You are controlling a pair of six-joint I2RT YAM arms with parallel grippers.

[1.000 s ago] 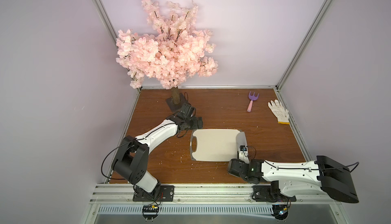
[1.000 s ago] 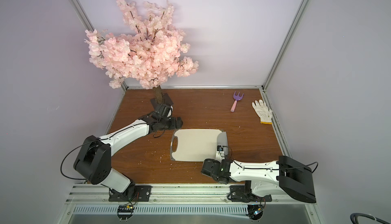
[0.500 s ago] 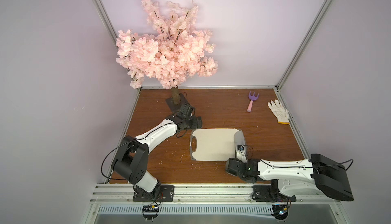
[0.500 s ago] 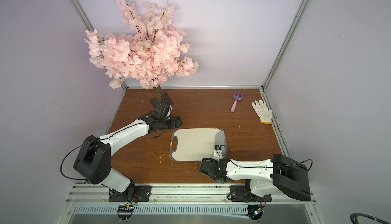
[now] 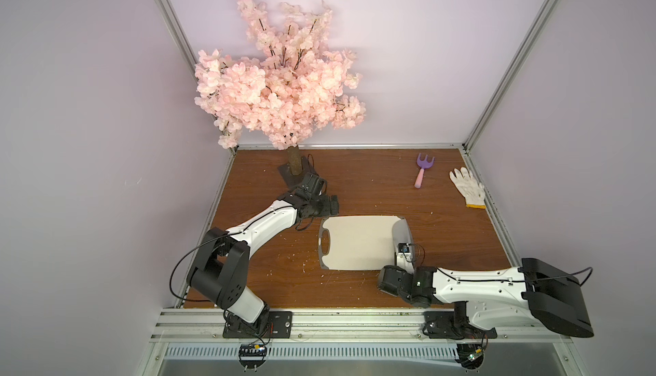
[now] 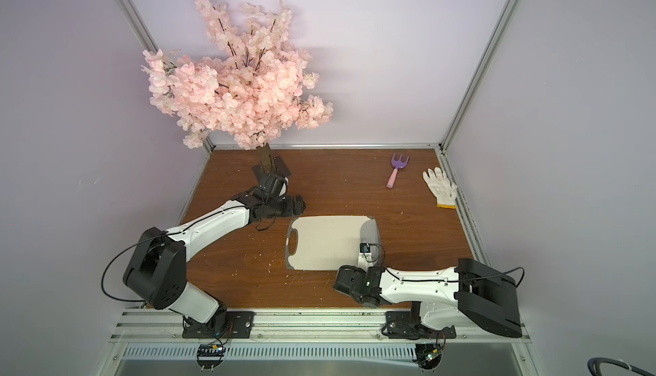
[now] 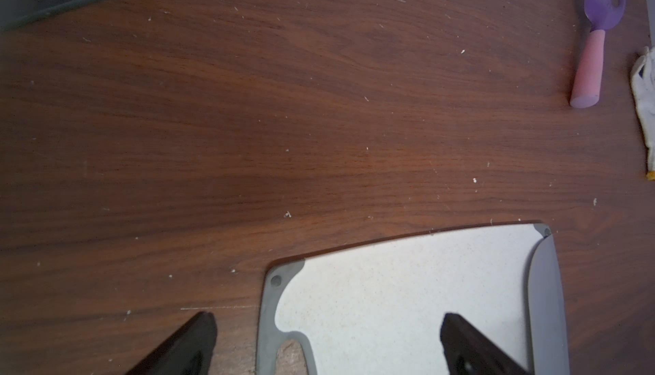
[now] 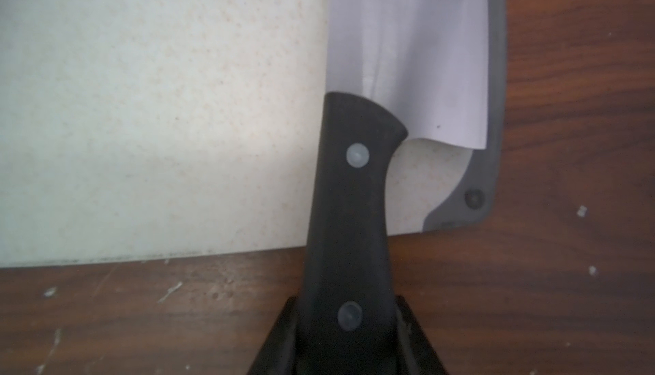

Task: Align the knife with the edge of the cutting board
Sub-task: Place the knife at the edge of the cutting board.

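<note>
Lilac walls close around a wooden desk (image 5: 355, 179), where a pink blossom tree (image 5: 277, 100) stands in the far left corner. In both top views the cutting board (image 5: 355, 246) lies flat near the middle of the desk, its oval handle hole to the left. The cleaver (image 5: 403, 234) has its broad blade over the right end of the board, along the short edge; the right arm (image 5: 475, 282) covers the handle. The left hand (image 5: 333, 206) hangs just beyond the far left corner of the board, released and holding nothing. A toy garden fork (image 5: 422, 170) and a white work glove (image 5: 466, 187) lie well apart from the board, at the far right.

The left wrist view shows two black fingers (image 7: 188, 345) spread wide, with the handle-hole end of the board below the gap.

The right wrist view shows the right hand (image 8: 349, 334) clenched on the black riveted handle. The long straight side of the blade runs parallel to the grey rim, just inside it (a narrow grey strip shows beside the steel). The handle crosses the near long edge of the board and sticks out over the desk. Whether the blade touches the board I cannot tell.
</note>
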